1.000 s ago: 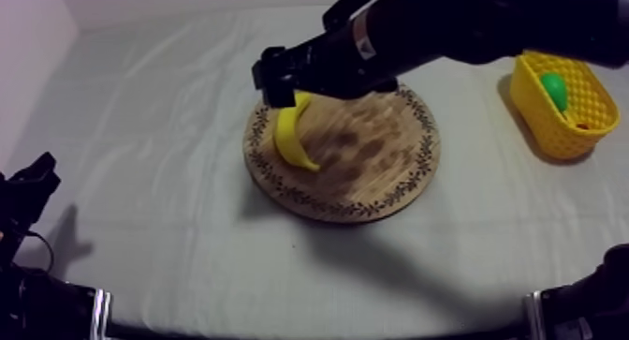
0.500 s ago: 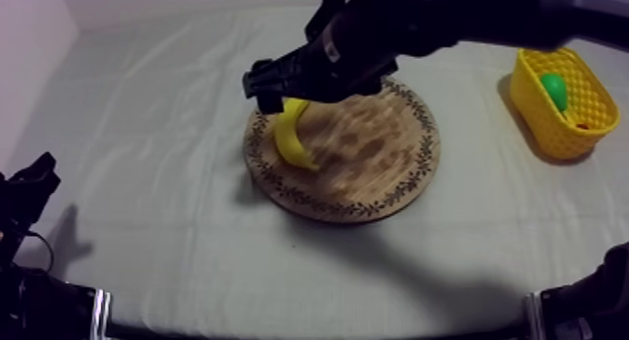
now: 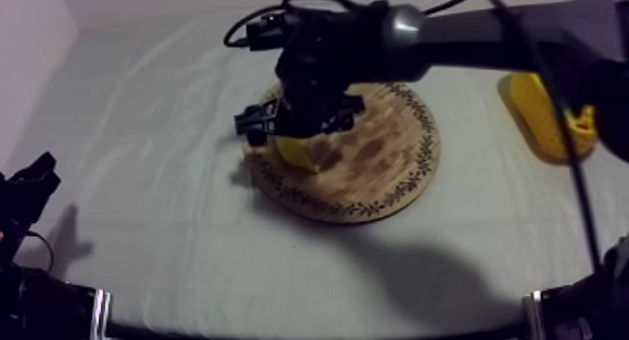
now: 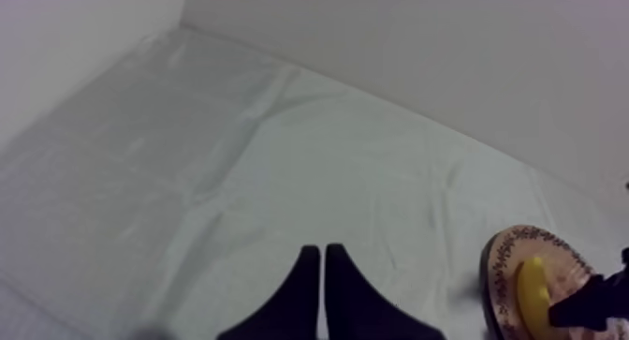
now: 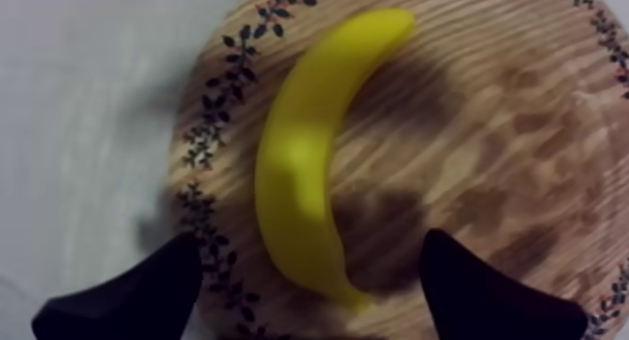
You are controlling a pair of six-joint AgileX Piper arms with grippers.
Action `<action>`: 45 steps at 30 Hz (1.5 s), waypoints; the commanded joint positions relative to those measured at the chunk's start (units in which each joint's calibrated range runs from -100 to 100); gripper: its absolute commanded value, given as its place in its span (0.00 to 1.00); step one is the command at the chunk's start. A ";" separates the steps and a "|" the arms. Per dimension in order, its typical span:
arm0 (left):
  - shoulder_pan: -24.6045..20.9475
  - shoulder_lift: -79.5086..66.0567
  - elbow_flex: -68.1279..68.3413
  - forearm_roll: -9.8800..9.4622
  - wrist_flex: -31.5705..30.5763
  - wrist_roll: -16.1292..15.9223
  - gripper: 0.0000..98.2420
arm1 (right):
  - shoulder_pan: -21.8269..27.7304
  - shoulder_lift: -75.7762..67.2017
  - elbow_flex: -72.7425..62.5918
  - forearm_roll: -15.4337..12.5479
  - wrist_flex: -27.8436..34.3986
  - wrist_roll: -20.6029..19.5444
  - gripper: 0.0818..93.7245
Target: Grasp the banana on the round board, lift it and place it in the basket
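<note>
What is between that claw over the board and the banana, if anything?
Nothing visible. The right claw is open just above the wooden board, with one finger on each side of the banana and only bare wood between the fingers and the fruit.

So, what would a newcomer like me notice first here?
The bright yellow banana lies on the round wooden board with its patterned rim. The right end effector hovers over it, black fingers open on either side. A yellow basket waits off to the right.
</note>
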 commanded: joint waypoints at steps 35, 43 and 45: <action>-0.02 0.03 0.04 0.02 0.00 -0.01 0.00 | 4.19 15.86 -22.56 -7.93 5.68 11.18 0.56; -0.02 0.03 0.04 0.02 0.00 -0.01 0.00 | 4.00 16.58 -22.71 -8.52 6.13 12.28 0.31; -0.02 0.03 0.04 0.02 0.00 -0.01 0.00 | 4.11 16.49 -22.59 -8.64 6.15 12.44 0.29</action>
